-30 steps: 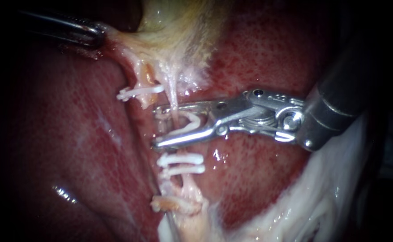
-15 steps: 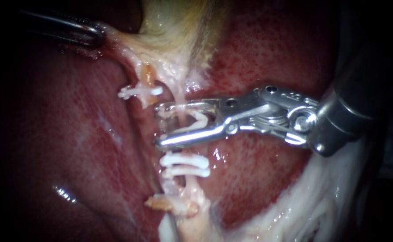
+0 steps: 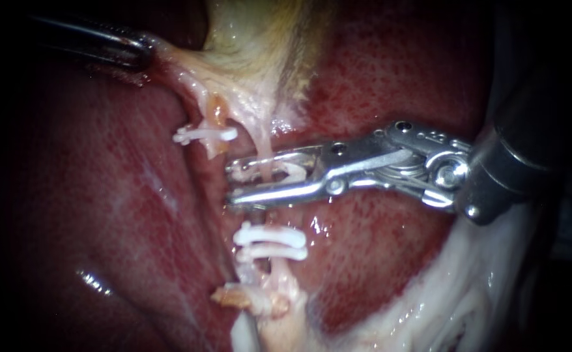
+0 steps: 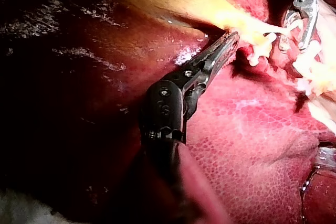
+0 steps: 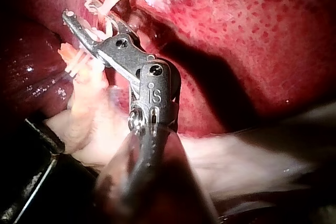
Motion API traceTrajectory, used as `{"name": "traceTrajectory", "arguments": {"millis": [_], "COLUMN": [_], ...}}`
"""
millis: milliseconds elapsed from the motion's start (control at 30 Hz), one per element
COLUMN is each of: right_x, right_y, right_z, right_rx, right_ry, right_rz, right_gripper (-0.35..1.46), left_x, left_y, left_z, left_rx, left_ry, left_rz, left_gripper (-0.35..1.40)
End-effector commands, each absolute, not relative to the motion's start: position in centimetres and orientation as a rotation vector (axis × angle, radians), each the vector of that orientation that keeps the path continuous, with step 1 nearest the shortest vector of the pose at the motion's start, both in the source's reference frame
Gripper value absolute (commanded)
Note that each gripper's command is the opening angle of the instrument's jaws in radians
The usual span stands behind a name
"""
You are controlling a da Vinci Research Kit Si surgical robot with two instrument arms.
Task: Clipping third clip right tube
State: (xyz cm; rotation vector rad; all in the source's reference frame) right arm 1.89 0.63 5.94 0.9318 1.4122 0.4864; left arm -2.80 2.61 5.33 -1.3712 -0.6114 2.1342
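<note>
The pale right tube (image 3: 264,140) runs down from the gallbladder (image 3: 260,39) over the liver (image 3: 103,195). My right instrument (image 3: 230,182) reaches across it from the right, its jaws closing on a white clip (image 3: 289,173) that straddles the tube. Lower on the same tube sit two white clips (image 3: 270,242). One clip (image 3: 204,135) is on the left tube (image 3: 215,117). My left instrument (image 3: 144,52) is shut on gallbladder tissue at the upper left and holds it taut. In the right wrist view the right instrument's jaws (image 5: 79,8) hold the clip (image 5: 105,24).
White fatty tissue (image 3: 481,287) lies at the lower right, under the right instrument's shaft. A frayed stump of tissue (image 3: 260,300) hangs below the two clips. In the left wrist view the left instrument (image 4: 231,38) grips pale tissue, with the right instrument (image 4: 307,3) beyond it.
The right instrument's jaws have narrowed around the right tube, flattening the clip between them. Its wrist has drawn slightly to the right. The left instrument has held still.
</note>
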Motion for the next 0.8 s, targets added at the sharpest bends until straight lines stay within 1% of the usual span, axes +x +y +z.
{"name": "traceTrajectory", "arguments": {"millis": [33,200,233,300,733,800], "right_x": [1.89,1.89,1.88,1.87,1.89,1.89], "right_y": [0.63,0.63,0.63,0.63,0.62,0.62], "right_z": [5.94,5.93,5.93,5.93,5.95,5.97], "right_rx": [0.936,0.965,0.986,1.015,1.033,1.032], "right_ry": [1.41,1.397,1.389,1.375,1.377,1.368], "right_rz": [0.491,0.516,0.531,0.555,0.543,0.539], "right_gripper": [-0.05,-0.22,-0.35,-0.35,-0.35,-0.35], "left_x": [-2.81,-2.81,-2.81,-2.81,-2.81,-2.81], "left_y": [2.61,2.61,2.61,2.61,2.62,2.62], "left_z": [5.33,5.33,5.33,5.33,5.33,5.33], "left_rx": [-1.37,-1.37,-1.37,-1.37,-1.37,-1.37], "left_ry": [-0.611,-0.611,-0.611,-0.611,-0.611,-0.611], "left_rz": [2.134,2.134,2.134,2.134,2.134,2.134], "left_gripper": [-0.35,-0.35,-0.35,-0.35,-0.35,-0.35]}}
